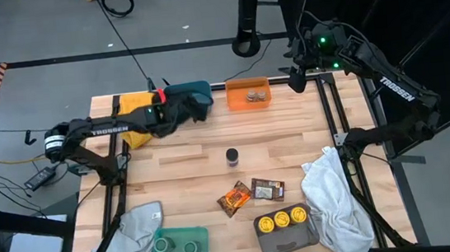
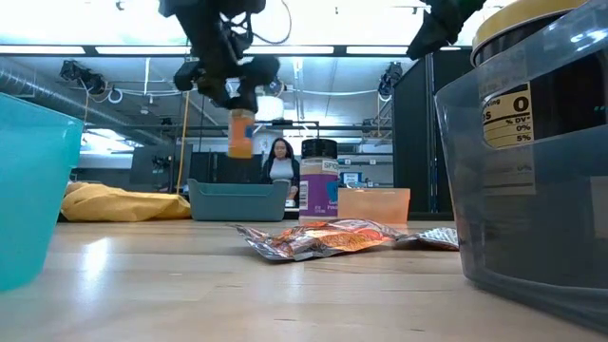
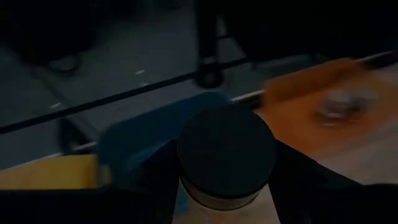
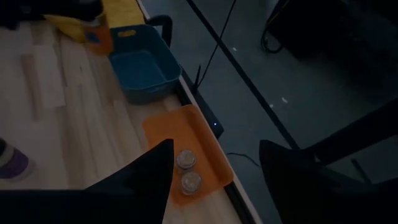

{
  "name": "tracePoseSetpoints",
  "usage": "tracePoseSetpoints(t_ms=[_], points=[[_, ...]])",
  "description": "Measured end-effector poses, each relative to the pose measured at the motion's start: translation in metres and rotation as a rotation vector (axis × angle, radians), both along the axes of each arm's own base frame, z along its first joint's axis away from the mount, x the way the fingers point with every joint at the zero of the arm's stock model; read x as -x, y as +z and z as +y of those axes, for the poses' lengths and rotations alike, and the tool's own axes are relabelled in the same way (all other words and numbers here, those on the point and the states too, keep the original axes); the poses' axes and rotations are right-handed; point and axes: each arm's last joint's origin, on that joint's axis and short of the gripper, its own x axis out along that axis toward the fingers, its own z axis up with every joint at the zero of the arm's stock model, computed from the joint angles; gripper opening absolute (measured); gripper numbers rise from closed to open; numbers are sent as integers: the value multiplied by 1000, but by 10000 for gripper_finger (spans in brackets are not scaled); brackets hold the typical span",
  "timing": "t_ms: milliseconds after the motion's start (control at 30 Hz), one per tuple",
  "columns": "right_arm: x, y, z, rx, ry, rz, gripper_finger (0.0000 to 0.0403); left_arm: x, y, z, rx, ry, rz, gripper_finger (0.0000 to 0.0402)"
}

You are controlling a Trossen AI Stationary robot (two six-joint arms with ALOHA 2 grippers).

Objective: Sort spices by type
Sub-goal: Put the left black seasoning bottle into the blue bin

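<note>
Two arms over your bench [image 1: 195,158], one carrying a jar.
Your left tool [image 2: 237,100] hangs above the far left of the bench by the blue bin [image 1: 191,93], clamped on a dark-lidded spice jar [image 3: 225,155]. Your right tool [image 4: 214,180] sits raised at the far right with its fingers spread wide, empty. The orange tray [image 1: 247,93] holds two jars; three yellow-lidded jars [image 1: 282,218] fill the near grey bin. One dark-lidded jar [image 1: 232,157] stands mid-bench, two packets [image 1: 251,194] just nearer.
</note>
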Motion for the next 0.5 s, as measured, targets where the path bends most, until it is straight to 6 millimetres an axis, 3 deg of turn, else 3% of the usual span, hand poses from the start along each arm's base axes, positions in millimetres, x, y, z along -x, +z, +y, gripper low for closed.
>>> tracePoseSetpoints(t_ms=[200, 500], points=[[1, -1, 1, -61, -44, -27, 240, 18, -11, 38, 50, 56, 104, 197], [1, -1, 0, -63, -84, -30, 240, 37, -35, 80, 63, 61, 51, 198]])
